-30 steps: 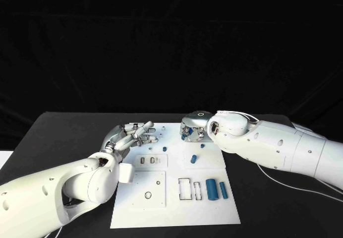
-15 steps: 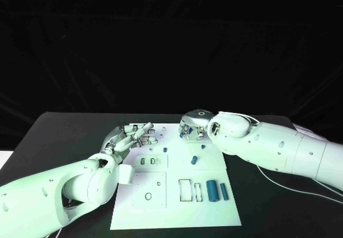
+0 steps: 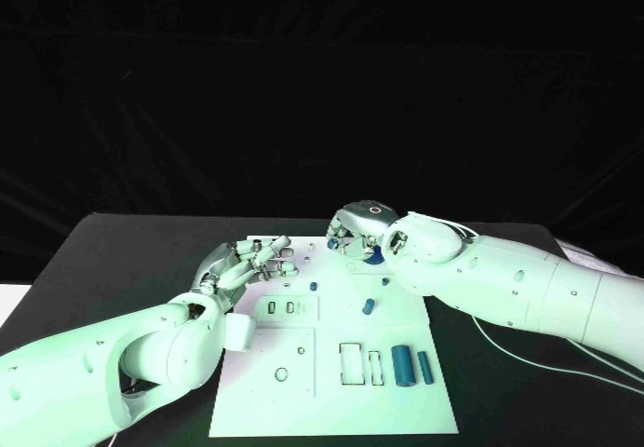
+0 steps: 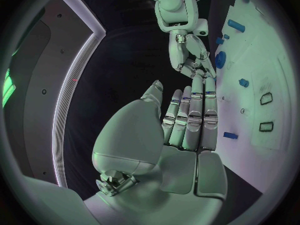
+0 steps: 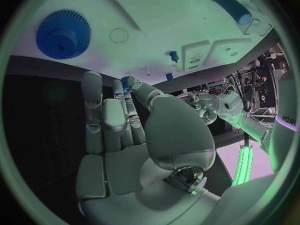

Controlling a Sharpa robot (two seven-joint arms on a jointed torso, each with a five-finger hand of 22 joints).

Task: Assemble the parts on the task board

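The white task board (image 3: pixel 322 396) lies in the middle of the table. My right hand (image 3: pixel 355 235) hovers over the board's far edge and pinches a small blue toothed part (image 5: pixel 127 81) between thumb and finger. A large blue gear (image 5: pixel 62 34) sits on the board just beside it, and shows again as the gear (image 4: pixel 220 59) in the left wrist view. My left hand (image 3: pixel 249 261) hangs over the board's far left corner, fingers apart and holding nothing. A blue peg (image 3: pixel 367 304) lies mid-board. Two blue cylinders (image 3: pixel 401 363) lie near the right edge.
Two empty outlined slots (image 3: pixel 350 361) sit left of the cylinders, and small recesses (image 3: pixel 282 306) lie near my left forearm. Small blue studs (image 3: pixel 312 279) stand on the far part of the board. Black table (image 3: pixel 121 251) surrounds the board.
My right hand has risen slightly and shifted left along the board's far edge with the small part. The left hand has hardly moved. The whole view has shifted a little.
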